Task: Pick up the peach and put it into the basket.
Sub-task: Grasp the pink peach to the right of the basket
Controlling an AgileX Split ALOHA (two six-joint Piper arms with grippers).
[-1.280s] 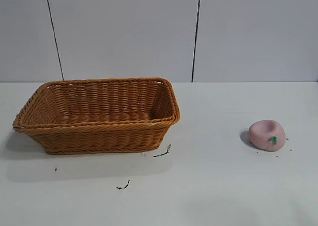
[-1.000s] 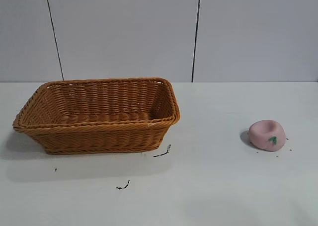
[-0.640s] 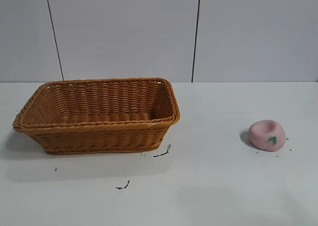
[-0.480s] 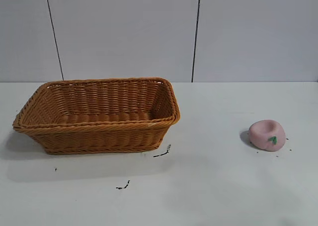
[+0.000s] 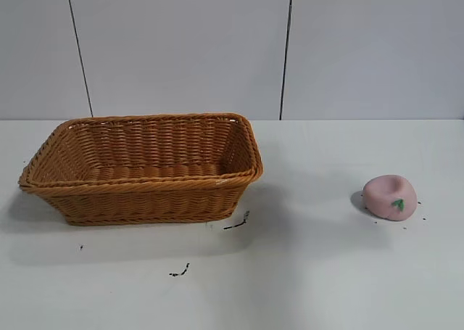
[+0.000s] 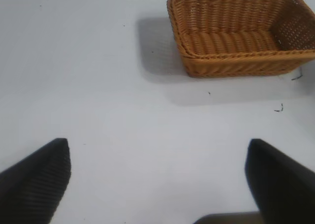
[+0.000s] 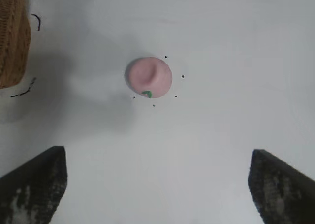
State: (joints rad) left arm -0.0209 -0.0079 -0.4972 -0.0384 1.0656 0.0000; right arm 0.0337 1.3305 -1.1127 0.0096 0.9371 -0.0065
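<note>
In the exterior view the basket [image 5: 142, 167] is seen at the table's [image 5: 304, 272] left and the peach [image 5: 390, 197] well apart at the right, lying on the table; no arm is seen. In the left wrist view the left gripper [image 6: 157, 179] is spread wide over bare table, the basket [image 6: 241, 32] far off. In the right wrist view the right gripper [image 7: 157, 184] is held wide apart and empty above the table, the peach [image 7: 148, 77] ahead between its fingers' lines, untouched.

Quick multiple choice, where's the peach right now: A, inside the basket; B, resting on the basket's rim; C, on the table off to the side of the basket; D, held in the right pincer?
C: the peach sits on the bare table, well apart from the basket, and the right pincer is open with nothing in it.
</note>
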